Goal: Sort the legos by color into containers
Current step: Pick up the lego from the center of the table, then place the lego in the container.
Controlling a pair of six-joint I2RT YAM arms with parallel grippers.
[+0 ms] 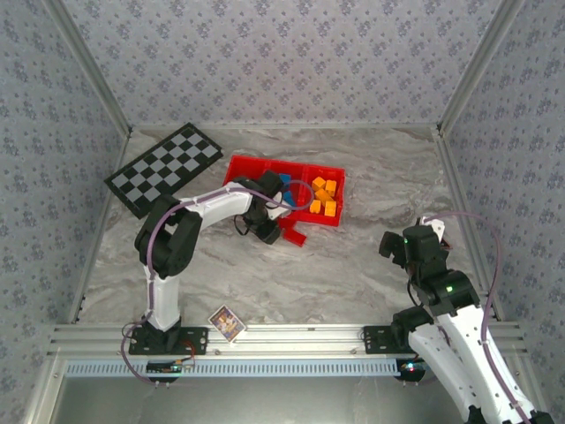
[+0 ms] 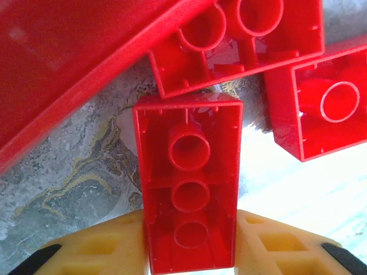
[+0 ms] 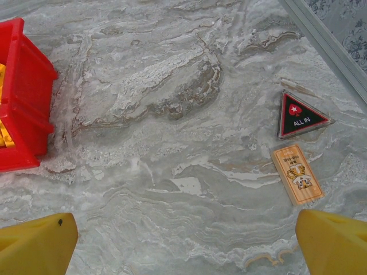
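The left claw (image 2: 189, 232) is clamped on a red brick (image 2: 189, 172), with one yellow finger (image 2: 109, 249) on each long side. The brick lies upside down on the table (image 2: 74, 172), just in front of the tray (image 2: 57, 63). The right claw (image 3: 186, 246) is wide apart and holds nothing. It hangs over bare table, well away from the tray.

What could go wrong? The fingers hold only the near end of the brick. The far end sticks out, so the brick may tip or slip out when it goes up. A second brick (image 2: 241, 40) looks to touch that far end, and a third brick (image 2: 327, 103) sits just beside it. A lift may drag or knock them. The tray wall is very near too, so a low carry may bump it. Seen from above, orange bricks (image 1: 322, 196) sit in the right box and a blue brick (image 1: 284, 184) sits in the middle one. A drop there would mix the colors.
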